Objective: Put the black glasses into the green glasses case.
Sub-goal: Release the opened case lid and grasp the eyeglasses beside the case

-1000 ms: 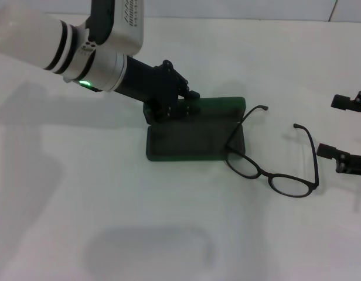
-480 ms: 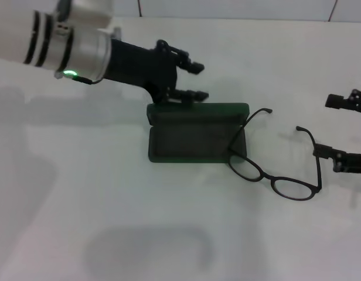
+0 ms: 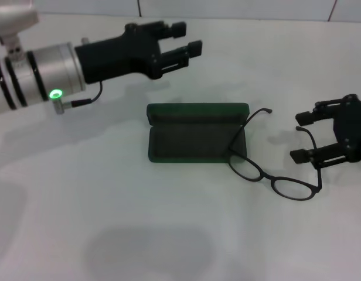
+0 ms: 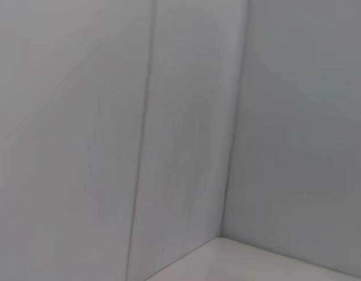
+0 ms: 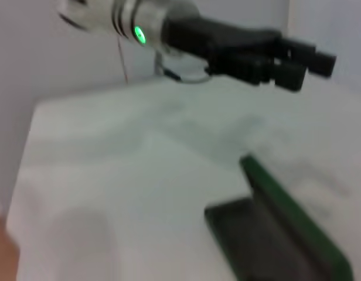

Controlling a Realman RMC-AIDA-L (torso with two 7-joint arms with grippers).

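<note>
The green glasses case (image 3: 195, 133) lies open in the middle of the white table, lid raised at the back; it also shows in the right wrist view (image 5: 286, 228). The black glasses (image 3: 273, 164) rest unfolded just right of it, one temple arm leaning on the case's right end. My left gripper (image 3: 181, 44) hovers open, raised behind and left of the case, holding nothing; it appears far off in the right wrist view (image 5: 300, 63). My right gripper (image 3: 302, 136) is open beside the glasses' right temple arm, not gripping it.
The white table (image 3: 110, 222) is bounded by a pale wall along the back edge. The left wrist view shows only wall panels (image 4: 169, 129) and a strip of table.
My left gripper has lifted off the case's lid and pulled back up and away to the rear. My right gripper has moved leftward, closing in on the glasses' right temple arm.
</note>
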